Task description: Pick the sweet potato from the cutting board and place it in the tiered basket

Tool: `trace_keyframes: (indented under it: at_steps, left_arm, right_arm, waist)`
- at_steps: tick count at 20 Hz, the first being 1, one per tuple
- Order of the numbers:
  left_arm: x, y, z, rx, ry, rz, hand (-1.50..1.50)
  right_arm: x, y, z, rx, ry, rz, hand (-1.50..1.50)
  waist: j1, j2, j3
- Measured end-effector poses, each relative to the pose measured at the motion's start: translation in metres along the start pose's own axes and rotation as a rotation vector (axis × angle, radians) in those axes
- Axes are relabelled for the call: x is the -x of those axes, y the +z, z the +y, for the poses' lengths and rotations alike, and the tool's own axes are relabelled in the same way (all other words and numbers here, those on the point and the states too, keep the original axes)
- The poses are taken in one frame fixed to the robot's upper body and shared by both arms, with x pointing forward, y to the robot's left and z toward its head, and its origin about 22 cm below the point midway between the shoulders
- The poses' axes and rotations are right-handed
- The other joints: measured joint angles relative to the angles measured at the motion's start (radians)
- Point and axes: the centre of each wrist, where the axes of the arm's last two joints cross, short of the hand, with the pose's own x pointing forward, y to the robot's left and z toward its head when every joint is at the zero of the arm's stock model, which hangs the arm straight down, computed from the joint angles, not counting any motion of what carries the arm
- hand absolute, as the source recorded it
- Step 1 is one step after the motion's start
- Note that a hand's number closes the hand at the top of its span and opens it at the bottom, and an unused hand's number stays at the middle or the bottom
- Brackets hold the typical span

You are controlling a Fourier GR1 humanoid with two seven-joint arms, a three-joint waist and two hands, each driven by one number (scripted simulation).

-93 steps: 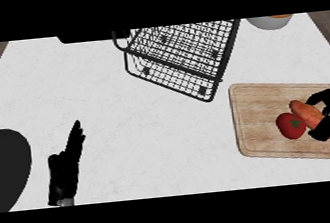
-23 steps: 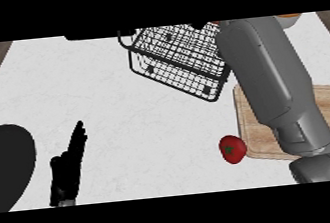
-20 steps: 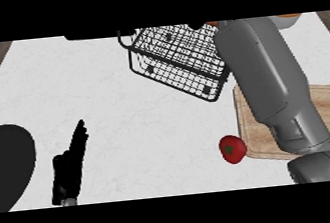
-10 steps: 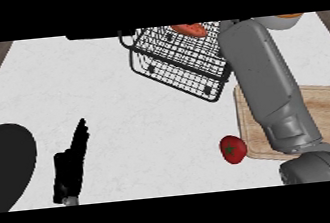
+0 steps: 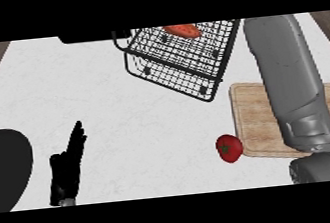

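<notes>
The orange sweet potato lies in the top of the black wire tiered basket at the far middle of the counter. My right forearm stretches from the lower right over the wooden cutting board towards the far edge. Its hand is cut off beyond the top of the view, to the right of the basket. My left hand rests open on the counter at the lower left, fingers pointing away.
A red tomato sits at the cutting board's left edge. A large black round object lies at the left edge. A dark object stands at the far edge, left of the basket.
The right hand went from the board to the far edge with the sweet potato, which now shows in the basket's top. The tomato has moved to the board's left edge. The left hand stayed put.
</notes>
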Motion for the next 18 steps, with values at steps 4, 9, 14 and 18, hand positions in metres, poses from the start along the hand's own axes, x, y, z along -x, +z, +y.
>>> trace_keyframes:
  at_steps: [4,9,14,18]
  left_arm:
    - [0.004,0.006,0.000,-0.019,0.004,0.006,0.00]
    - [0.007,0.006,0.006,-0.046,0.007,0.021,0.00]
    - [0.011,0.010,0.010,-0.058,0.017,0.020,0.00]
    - [0.013,0.016,0.017,-0.059,0.014,0.016,0.00]
  right_arm:
    - [0.006,-0.016,-0.041,0.136,-0.018,0.037,-1.50]
    - [0.020,-0.027,-0.117,0.216,-0.046,0.079,-1.50]
    - [0.044,-0.015,-0.201,0.232,-0.055,0.100,-1.50]
    - [0.059,0.008,-0.271,0.214,-0.051,0.100,-1.50]
  waist:
    - [-0.018,-0.006,0.000]
    - [-0.048,-0.014,0.000]
    - [-0.063,-0.017,0.001]
    - [-0.064,-0.016,0.001]
